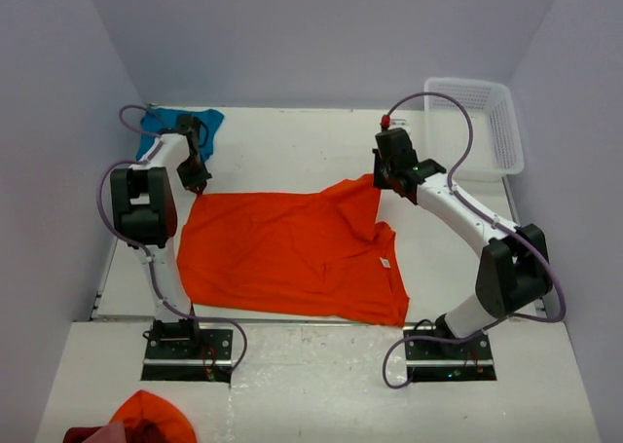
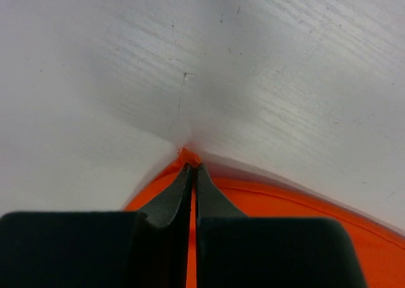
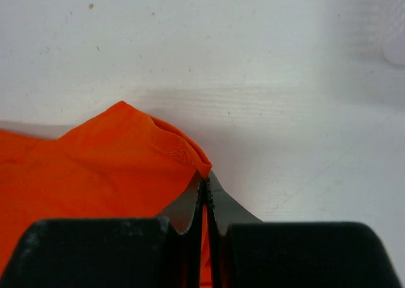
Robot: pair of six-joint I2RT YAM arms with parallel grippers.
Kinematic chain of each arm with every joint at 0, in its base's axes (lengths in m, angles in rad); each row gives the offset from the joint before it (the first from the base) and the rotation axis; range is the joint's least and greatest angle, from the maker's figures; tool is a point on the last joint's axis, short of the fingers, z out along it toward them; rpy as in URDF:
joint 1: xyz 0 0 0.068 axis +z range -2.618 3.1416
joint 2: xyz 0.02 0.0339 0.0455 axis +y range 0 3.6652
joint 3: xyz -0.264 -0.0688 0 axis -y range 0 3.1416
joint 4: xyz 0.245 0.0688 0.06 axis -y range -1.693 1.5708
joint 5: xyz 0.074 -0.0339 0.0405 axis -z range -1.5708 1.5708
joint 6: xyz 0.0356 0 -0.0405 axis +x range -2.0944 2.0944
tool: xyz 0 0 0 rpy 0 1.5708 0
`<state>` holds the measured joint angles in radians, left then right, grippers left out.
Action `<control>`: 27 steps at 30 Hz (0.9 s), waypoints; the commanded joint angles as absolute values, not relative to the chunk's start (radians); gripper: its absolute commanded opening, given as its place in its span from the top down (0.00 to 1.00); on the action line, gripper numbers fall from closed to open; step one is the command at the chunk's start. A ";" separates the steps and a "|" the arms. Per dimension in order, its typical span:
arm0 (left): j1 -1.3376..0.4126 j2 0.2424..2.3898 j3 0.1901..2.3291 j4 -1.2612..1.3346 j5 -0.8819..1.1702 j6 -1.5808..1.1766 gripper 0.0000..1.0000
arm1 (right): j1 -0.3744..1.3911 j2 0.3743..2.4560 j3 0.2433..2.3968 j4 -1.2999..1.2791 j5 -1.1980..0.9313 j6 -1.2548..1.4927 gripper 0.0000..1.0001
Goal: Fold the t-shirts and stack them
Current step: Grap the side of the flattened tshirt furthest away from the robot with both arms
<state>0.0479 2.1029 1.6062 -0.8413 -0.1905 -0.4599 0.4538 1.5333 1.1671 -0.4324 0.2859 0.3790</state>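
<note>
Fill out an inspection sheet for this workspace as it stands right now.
Surface: white table.
Job's things: orange shirt spread out, rumpled at right; teal shirt bunched far left.
Clutter: white basket far right; orange and red cloth heap at near edge, left.
End effectors: left end effector shut on orange shirt's far left corner; right end effector shut on its far right corner.
Cables: purple cables loop at both sides.
Surroundings: plain pale walls.

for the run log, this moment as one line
left hand: shut on orange shirt corner | right hand: shut on orange shirt corner | teal shirt: far left
</note>
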 commanded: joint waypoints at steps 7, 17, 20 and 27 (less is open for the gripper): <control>0.054 1.968 1.583 -0.796 -0.167 -0.459 1.00 | 0.376 1.687 1.448 -0.416 0.250 0.203 1.00; 0.055 2.078 1.756 -0.841 -0.164 -0.482 1.00 | 0.284 1.930 1.785 -0.508 0.155 0.129 1.00; 0.055 2.103 1.792 -0.838 -0.169 -0.486 1.00 | 0.264 1.976 1.856 -0.523 0.123 0.117 1.00; 0.060 2.186 1.891 -0.867 -0.163 -0.480 1.00 | 0.238 2.092 2.028 -0.594 0.075 0.077 1.00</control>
<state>0.0479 2.1559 1.8248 -0.8425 -0.1677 -0.4789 0.2462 2.0727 1.9503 -0.5621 0.1070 0.1215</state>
